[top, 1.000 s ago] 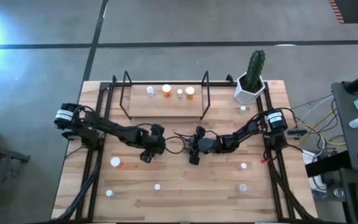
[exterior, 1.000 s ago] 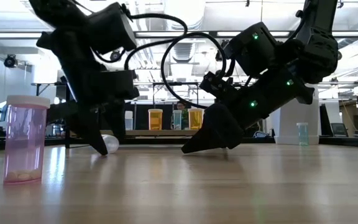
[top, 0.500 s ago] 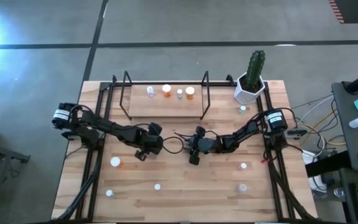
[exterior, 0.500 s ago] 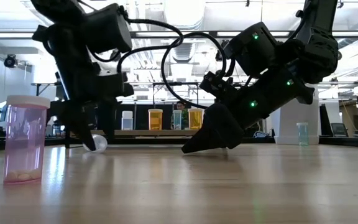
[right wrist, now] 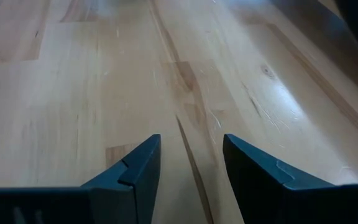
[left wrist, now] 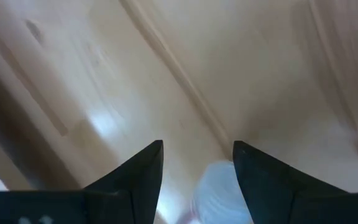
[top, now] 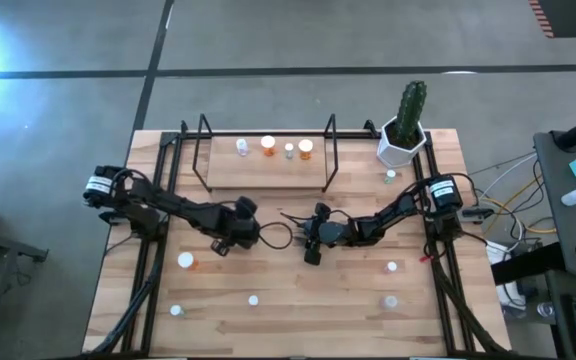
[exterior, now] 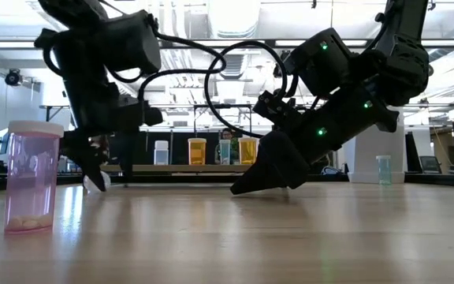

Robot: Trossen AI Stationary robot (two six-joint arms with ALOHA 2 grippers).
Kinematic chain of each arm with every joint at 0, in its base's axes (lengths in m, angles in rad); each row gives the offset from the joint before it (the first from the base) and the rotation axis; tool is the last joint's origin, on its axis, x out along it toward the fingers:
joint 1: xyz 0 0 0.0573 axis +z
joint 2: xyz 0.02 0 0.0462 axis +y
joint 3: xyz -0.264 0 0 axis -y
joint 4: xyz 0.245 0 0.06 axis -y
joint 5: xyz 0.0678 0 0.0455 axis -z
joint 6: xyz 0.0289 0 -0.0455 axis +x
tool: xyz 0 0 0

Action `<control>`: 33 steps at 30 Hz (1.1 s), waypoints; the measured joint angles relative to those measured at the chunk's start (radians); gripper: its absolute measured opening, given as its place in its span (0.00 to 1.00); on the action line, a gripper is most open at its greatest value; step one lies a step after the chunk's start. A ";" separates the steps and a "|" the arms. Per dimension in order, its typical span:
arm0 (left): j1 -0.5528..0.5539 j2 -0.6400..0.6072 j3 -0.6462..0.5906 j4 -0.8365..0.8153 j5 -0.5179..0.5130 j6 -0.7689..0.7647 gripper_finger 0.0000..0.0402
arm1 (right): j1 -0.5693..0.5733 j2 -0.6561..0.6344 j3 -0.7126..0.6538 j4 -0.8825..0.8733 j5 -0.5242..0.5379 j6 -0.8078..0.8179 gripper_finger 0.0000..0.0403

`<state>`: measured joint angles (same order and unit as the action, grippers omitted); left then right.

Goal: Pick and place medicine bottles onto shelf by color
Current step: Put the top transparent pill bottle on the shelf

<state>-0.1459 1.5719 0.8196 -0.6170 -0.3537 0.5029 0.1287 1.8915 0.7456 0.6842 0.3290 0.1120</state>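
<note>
Left gripper is low over the light wooden tabletop, left of centre and in front of the shelf; its dark fingers are part open around a small pale, clear-bodied medicine bottle, which shows between the fingertips in the left wrist view and as a whitish blob at the finger ends in the low view, just above the table surface. Right gripper sits near table centre, tips angled down to the wood; its fingers stand apart with only bare tabletop between them, holding nothing. The low light-wood shelf board with thin black wire frame is at the far middle of the table and carries four bottles in a row: a clear one with white cap, an orange one, a small greenish-clear one and another orange one. Loose bottles on the table: an orange-bodied one with white cap near the left gripper, white-capped ones at front left, front centre, front right and right, plus one just in front of the white hexagonal pot with green cactus at. A pink translucent bottle with white cap stands upright closest to the low camera.
</note>
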 joint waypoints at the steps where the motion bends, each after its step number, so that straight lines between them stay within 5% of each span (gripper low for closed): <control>1: -0.005 0.000 0.008 -0.031 -0.007 0.006 0.44 | 0.000 0.000 0.000 0.000 0.000 0.000 0.41; 16: -0.068 -0.002 0.066 -0.330 -0.031 -0.076 0.44 | 0.000 0.000 0.000 0.000 -0.018 0.001 0.41; 26: -0.061 -0.003 0.064 -0.385 -0.024 -0.626 0.44 | 0.000 0.000 0.000 0.000 -0.023 0.004 0.41; 33: -0.053 -0.004 0.030 -0.318 0.004 -0.692 0.44 | 0.005 0.000 0.000 0.000 -0.024 0.008 0.41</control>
<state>-0.1990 1.5677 0.8494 -0.9349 -0.3492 -0.1887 0.1333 1.8915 0.7452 0.6844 0.3050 0.1200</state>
